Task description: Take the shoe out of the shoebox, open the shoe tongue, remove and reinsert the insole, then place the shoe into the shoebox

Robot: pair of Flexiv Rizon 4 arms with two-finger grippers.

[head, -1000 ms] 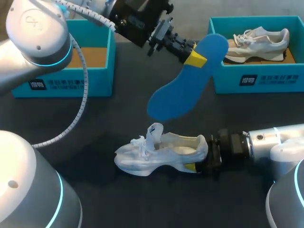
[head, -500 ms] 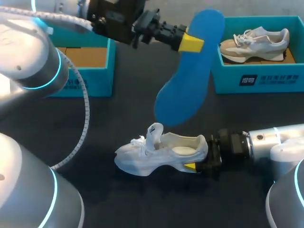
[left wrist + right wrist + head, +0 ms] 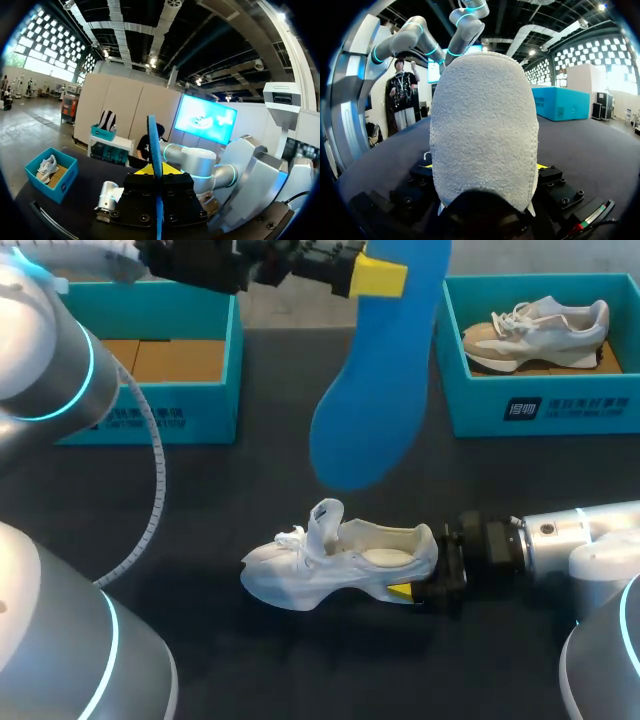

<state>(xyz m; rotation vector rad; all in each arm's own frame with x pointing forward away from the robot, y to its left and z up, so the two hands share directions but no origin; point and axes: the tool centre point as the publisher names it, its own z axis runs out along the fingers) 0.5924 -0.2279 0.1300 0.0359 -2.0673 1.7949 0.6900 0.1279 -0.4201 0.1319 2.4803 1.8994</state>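
Observation:
A blue insole (image 3: pixel 368 390) hangs nearly upright above the table, pinched near its upper end by my left gripper (image 3: pixel 378 276), which is shut on it. The left wrist view shows that insole (image 3: pixel 154 145) edge-on between the yellow tips of the left gripper (image 3: pixel 156 172). Under it, a white shoe (image 3: pixel 335 562) lies on the dark table, toe to the left, tongue pulled up. My right gripper (image 3: pixel 408 590) comes in from the right and is shut on the shoe's heel. That heel (image 3: pixel 484 135) fills the right wrist view.
A teal shoebox (image 3: pixel 150 418) with a bare cardboard floor stands at the back left. A second teal shoebox (image 3: pixel 540 412) at the back right holds another pale shoe (image 3: pixel 540 332). Dark table surface lies between the boxes and in front of the shoe.
My left arm has raised the insole and drawn it back and to the left, so it now hangs steeper. The right gripper and the shoe have not moved.

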